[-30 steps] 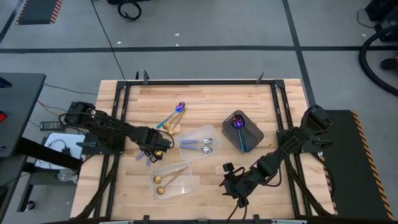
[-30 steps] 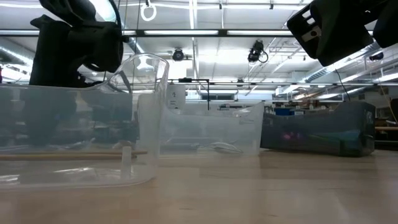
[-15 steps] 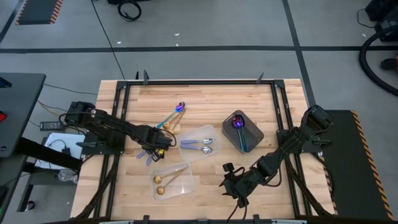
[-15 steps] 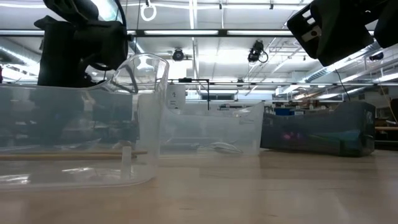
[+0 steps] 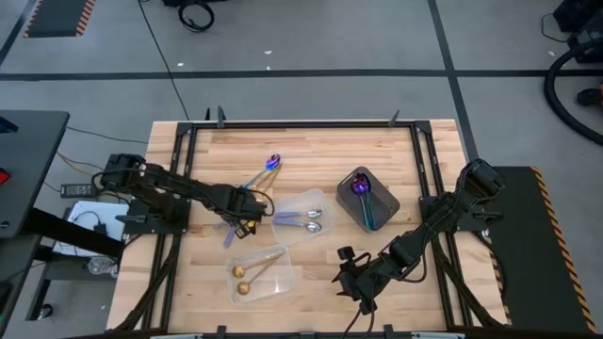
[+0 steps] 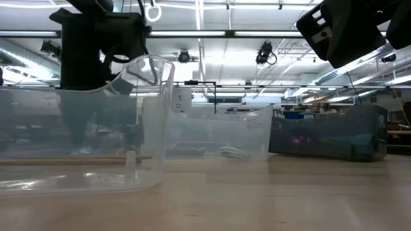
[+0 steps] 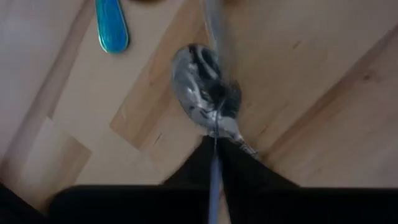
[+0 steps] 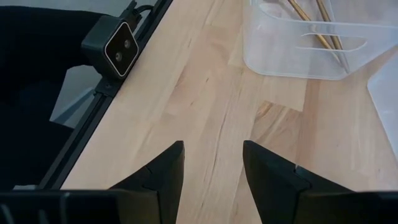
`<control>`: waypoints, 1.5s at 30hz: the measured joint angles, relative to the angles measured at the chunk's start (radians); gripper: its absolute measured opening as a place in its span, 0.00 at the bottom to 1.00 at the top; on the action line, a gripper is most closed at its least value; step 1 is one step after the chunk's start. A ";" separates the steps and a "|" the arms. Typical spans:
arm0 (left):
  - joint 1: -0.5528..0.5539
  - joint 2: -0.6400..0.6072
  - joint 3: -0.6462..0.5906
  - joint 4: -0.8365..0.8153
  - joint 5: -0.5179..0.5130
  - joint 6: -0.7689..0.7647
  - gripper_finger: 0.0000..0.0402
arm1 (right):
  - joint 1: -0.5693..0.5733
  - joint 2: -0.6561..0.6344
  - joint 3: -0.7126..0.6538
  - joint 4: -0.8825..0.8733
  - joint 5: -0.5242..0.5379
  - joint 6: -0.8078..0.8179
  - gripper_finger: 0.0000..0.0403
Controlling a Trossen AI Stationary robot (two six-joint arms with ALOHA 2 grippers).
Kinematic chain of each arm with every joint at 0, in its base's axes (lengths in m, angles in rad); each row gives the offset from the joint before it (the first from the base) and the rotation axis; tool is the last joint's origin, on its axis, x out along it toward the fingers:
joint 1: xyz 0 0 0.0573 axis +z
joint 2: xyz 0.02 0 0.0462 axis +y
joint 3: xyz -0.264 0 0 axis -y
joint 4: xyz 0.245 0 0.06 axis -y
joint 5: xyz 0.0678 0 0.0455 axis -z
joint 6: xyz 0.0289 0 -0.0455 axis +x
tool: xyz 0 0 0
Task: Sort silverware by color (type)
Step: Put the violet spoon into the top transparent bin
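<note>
- The left tool (image 5: 247,222) is hovering low over the table (image 5: 311,151), just to the left of the middle clear tray (image 5: 300,217), which serves here as the landmark.
- In the left wrist view, the left tool's dark fingers (image 7: 249,177) are standing nearly closed around the slim handle of a silver spoon (image 7: 208,96), whose bowl is lifted off the wood.
- A blue spoon tip (image 7: 112,28) is showing close beside that silver spoon in the same wrist view.
- The middle clear tray is holding 2 silver spoons (image 5: 303,221), lying side by side.
- A loose cluster of spoons (image 5: 261,176), gold and purple-blue, is lying on the table above and to the left of the middle clear tray.
- The purple-handled silver spoon (image 5: 230,234) is held in the left tool, to the lower left of the middle clear tray.
- A second clear tray (image 5: 266,273), below the middle clear tray, is holding 2 gold spoons (image 5: 252,268).
- A dark grey tray (image 5: 382,205), to the right of the middle clear tray, is holding purple-blue spoons (image 5: 362,193).
- The right tool (image 8: 211,165) is waiting with its fingers part open and gripping nothing, well to the lower right of the middle clear tray.
</note>
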State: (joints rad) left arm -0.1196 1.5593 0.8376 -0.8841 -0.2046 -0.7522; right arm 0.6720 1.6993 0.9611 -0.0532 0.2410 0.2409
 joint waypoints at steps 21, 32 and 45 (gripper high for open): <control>0.065 -0.002 0.055 0.074 -0.013 0.149 0.29 | 0.000 0.000 0.000 0.000 0.000 0.014 0.43; 0.067 0.066 0.055 0.076 -0.001 0.401 0.33 | 0.003 0.000 0.000 0.006 -0.008 0.017 0.43; 0.126 0.156 0.060 0.070 0.101 0.472 0.27 | 0.010 0.000 0.000 0.007 -0.010 0.019 0.43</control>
State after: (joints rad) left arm 0.0068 1.7149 0.8978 -0.8145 -0.1041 -0.2804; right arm 0.6823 1.6993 0.9611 -0.0460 0.2315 0.2597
